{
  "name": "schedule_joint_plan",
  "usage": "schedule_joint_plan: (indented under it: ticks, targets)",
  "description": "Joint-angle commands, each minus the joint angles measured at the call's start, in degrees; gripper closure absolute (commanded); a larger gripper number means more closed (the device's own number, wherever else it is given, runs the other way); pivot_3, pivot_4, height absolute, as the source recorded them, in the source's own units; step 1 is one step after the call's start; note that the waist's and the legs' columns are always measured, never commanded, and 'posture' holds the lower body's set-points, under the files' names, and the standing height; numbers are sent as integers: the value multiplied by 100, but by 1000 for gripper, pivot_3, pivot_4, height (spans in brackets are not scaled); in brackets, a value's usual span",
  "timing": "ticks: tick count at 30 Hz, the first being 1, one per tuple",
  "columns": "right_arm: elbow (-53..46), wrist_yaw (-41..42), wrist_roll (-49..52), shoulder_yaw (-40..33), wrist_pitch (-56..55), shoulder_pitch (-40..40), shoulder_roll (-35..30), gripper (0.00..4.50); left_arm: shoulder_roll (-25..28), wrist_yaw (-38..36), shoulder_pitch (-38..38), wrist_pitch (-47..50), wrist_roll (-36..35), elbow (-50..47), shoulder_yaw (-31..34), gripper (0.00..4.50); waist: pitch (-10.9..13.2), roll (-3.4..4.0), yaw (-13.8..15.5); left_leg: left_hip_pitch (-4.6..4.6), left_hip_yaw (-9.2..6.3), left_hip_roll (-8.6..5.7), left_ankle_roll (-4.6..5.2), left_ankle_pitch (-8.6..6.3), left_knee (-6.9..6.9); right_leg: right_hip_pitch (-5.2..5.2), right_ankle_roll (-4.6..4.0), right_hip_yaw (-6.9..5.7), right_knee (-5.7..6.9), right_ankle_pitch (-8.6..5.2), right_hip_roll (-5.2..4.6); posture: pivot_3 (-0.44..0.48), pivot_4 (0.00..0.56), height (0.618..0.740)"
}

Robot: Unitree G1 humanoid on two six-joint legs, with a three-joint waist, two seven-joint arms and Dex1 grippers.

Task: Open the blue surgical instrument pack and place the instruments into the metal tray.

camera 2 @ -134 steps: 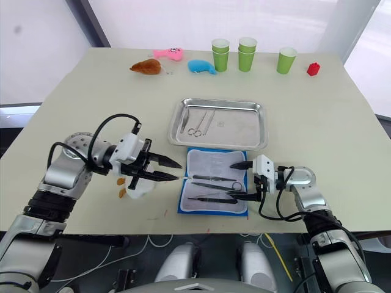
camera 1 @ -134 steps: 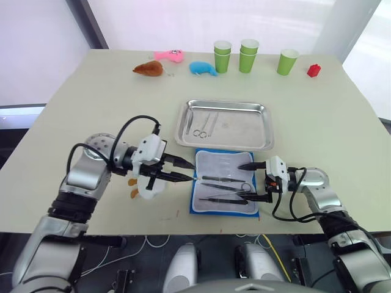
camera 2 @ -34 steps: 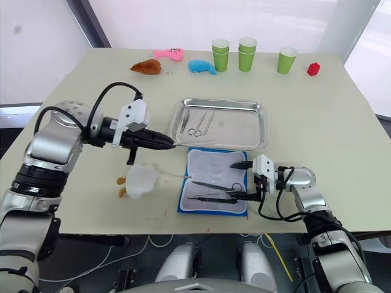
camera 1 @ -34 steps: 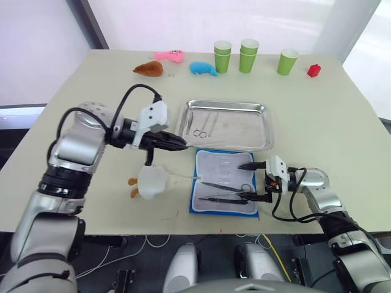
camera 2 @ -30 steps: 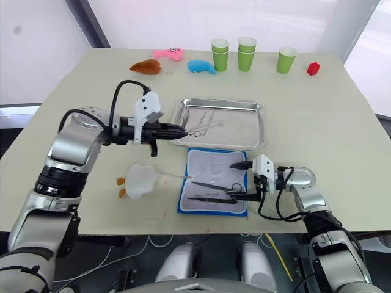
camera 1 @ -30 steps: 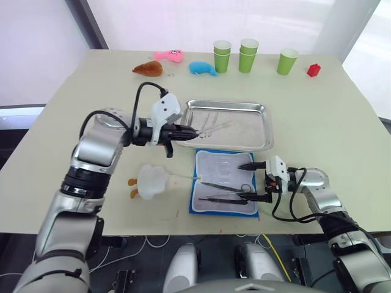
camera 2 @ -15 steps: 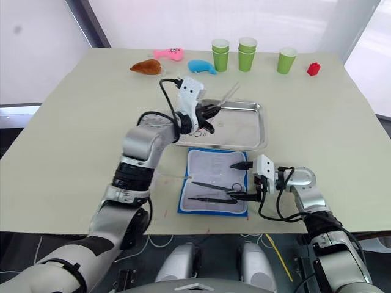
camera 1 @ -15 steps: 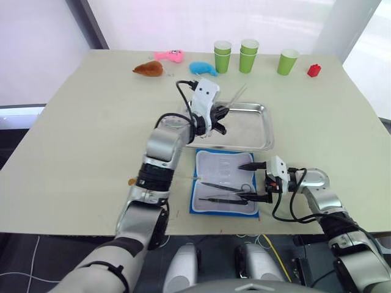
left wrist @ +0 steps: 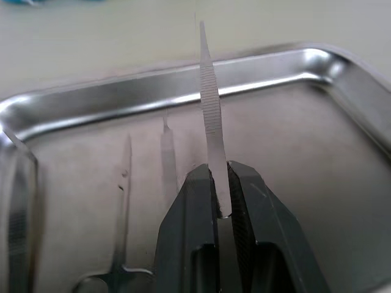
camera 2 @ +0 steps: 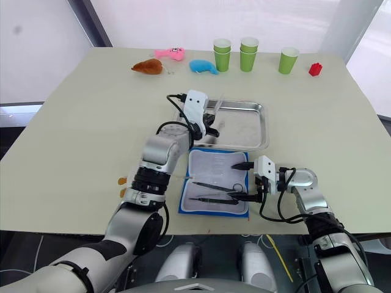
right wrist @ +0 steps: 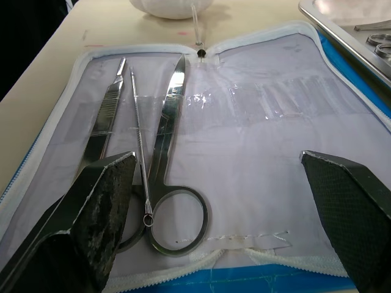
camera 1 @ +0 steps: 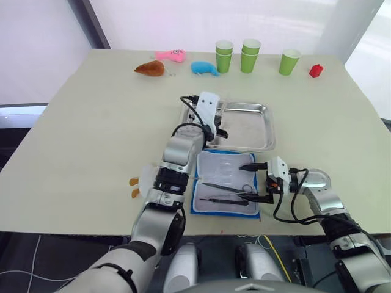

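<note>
Beige tabletop [camera 1: 91, 122]: left gripper [left wrist: 220, 210] pinches serrated tweezers [left wrist: 211, 122] over the metal tray [left wrist: 153, 91]; lower them flat before releasing. Right gripper [right wrist: 226, 195] spread.

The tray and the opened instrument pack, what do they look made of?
The metal tray: likely polished steel, with mirror-like glints along its rim. The blue surgical instrument pack: seemingly soft fabric, with a matte pale lining, stitched edging and clear plastic-looking loops.

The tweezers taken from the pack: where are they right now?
The tweezers are clamped in the left gripper over the metal tray, above its left part, near the scissors lying inside.
</note>
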Motion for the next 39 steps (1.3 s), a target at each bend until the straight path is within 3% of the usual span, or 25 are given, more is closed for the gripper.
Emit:
schedule_joint_plan:
  ticks: [1, 26, 32, 33, 34, 35, 37, 39]
  targets:
    - [351, 17, -253, 288, 236, 301, -11, 0, -158, 243, 3, 101, -9, -22, 91, 4378, 0, 0, 0, 0, 0, 0, 0, 0, 0, 0, 0, -1, 0, 0, 0, 0, 150, 740]
    - [347, -57, -244, 288, 185, 327, 42, 0, -221, 533, 314, 558, -14, -115, 256, 4378, -3, 3, -6, 3, 2, -1, -2, 1, -1, 4, 0, -5, 2, 0, 0, 0, 150, 740]
    - [364, -65, -244, 287, 176, 317, 56, 0, -225, 692, 379, 494, -12, -175, 352, 2066, -4, 5, -7, 5, 1, -1, -2, 1, -1, 4, 0, -4, 2, 0, 0, 0, 150, 740]
    - [368, -66, -244, 287, 178, 312, 58, 0, -216, 699, 386, 489, -12, -175, 358, 1463, -4, 5, -8, 5, 1, -1, -2, 1, -1, 5, 0, -4, 2, 0, 0, 0, 150, 740]
    - [370, -66, -244, 287, 178, 310, 59, 0, -207, 701, 398, 492, -12, -183, 358, 1244, -4, 5, -9, 5, 2, -1, -2, 1, -1, 5, 0, -4, 2, 0, 0, 0, 150, 740]
    - [372, -68, -244, 287, 179, 310, 60, 0, -199, 703, 413, 494, -14, -198, 360, 594, -4, 6, -9, 5, 2, -1, -2, 1, -1, 5, 0, -4, 2, 0, 1, 0, 150, 740]
    - [374, -69, -242, 285, 182, 310, 62, 0, -190, 702, 430, 490, -19, -229, 366, 16, -5, 7, -11, 7, 2, -1, -2, 1, -2, 5, 0, -4, 2, 0, 1, 0, 150, 740]
    - [372, -71, -242, 285, 178, 322, 62, 0, -192, 682, 443, 463, -32, -272, 364, 16, -5, 7, -12, 7, 2, -1, -2, 1, -2, 6, 0, -3, 2, 0, 1, 0, 150, 740]
